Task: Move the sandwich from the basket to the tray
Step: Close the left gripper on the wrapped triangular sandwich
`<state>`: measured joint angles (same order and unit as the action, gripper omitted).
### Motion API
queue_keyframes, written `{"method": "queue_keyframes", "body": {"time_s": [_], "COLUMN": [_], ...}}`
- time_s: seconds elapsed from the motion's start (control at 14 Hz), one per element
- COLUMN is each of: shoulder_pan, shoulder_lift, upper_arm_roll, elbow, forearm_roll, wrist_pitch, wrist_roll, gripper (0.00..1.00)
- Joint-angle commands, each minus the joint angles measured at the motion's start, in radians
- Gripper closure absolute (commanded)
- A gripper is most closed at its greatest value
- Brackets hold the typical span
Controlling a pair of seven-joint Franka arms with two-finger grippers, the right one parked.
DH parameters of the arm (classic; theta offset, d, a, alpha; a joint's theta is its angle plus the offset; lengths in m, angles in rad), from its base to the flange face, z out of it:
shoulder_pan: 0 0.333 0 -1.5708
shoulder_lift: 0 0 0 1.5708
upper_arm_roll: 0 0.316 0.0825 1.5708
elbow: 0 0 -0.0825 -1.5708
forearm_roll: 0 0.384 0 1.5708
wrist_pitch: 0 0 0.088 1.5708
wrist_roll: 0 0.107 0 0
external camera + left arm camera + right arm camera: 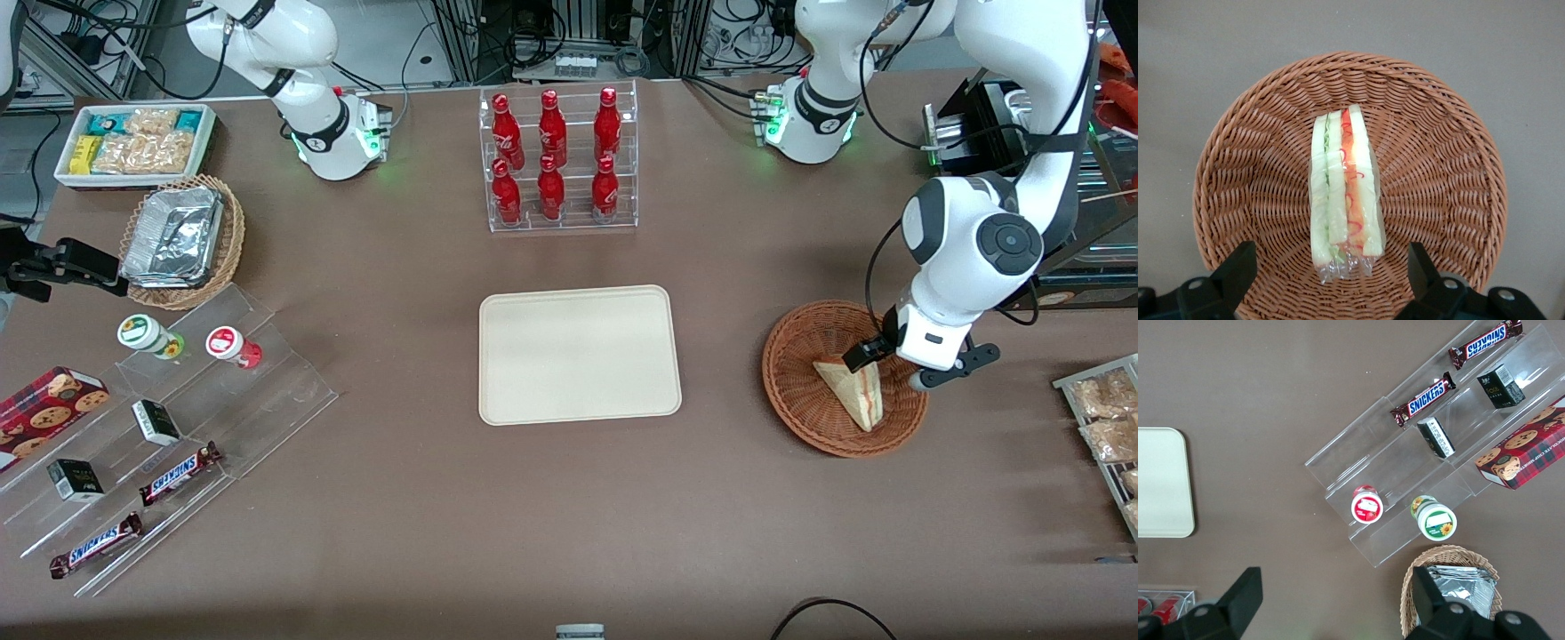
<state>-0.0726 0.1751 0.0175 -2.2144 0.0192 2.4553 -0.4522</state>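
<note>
One sandwich [1343, 193], wrapped in clear film, lies alone in the reddish-brown wicker basket [791, 391] toward the working arm's end of the surface [756, 533]. The wedge rests on its side w/ the cut edge up, so the red and green filling stripes face the wrist camera; that pose looks handy for a straight-down pinch across the bread faces, though that's a judgement, not a fact.

The claw [1331, 273] hangs well above the basket, its fingers [1238, 267] spread wide w/ nothing between them. In the wrist view the sandwich's broad end sits roughly midway between the two fingers, its length running away from the claw; no contact visible. From the front, the dark fingertip shows right by the wedge's wide end, over the part of the basket farther from the front camera, while the point of the wedge aims toward the camera.

The cream tray [498, 311] waits bare at mid-surface, well apart from the basket, approx. level w/ it and nearer the camera than the clear rack of red bottles [556, 156]. Placing it flat and open there likely leaves an easy drop zone: a lift, a sideways carry, a set-down.

Pickup looks not yet made; next move prob. calls for lowering and closing on the wedge w/o crushing it.
</note>
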Motion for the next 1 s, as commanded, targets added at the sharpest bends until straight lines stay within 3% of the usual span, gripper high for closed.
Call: {"method": "queue_keyframes", "body": {"time_s": [0.0, 0.5, 0.57, 0.64, 0.71, 0.79, 0.93], "shoulder_pan": [0.008, 0.004, -0.001, -0.003, -0.004, -0.006, -0.007], "shoulder_lift": [0.023, 0.086, 0.093, 0.096, 0.096, 0.096, 0.095], "upper_arm_roll": [-0.007, -0.008, -0.008, -0.008, -0.01, -0.01, -0.01], "elbow": [-0.014, -0.018, -0.019, -0.019, -0.018, -0.019, -0.021], "forearm_roll": [0.018, 0.016, 0.016, 0.016, 0.018, 0.018, 0.018], "wrist_pitch": [0.054, 0.143, 0.16, 0.169, 0.168, 0.168, 0.166], "wrist_roll": [-0.023, -0.046, -0.066, -0.088, -0.1, -0.1, -0.099], "gripper": [0.0, 0.0, 0.07, 0.26, 0.57, 0.75, 0.96]}}
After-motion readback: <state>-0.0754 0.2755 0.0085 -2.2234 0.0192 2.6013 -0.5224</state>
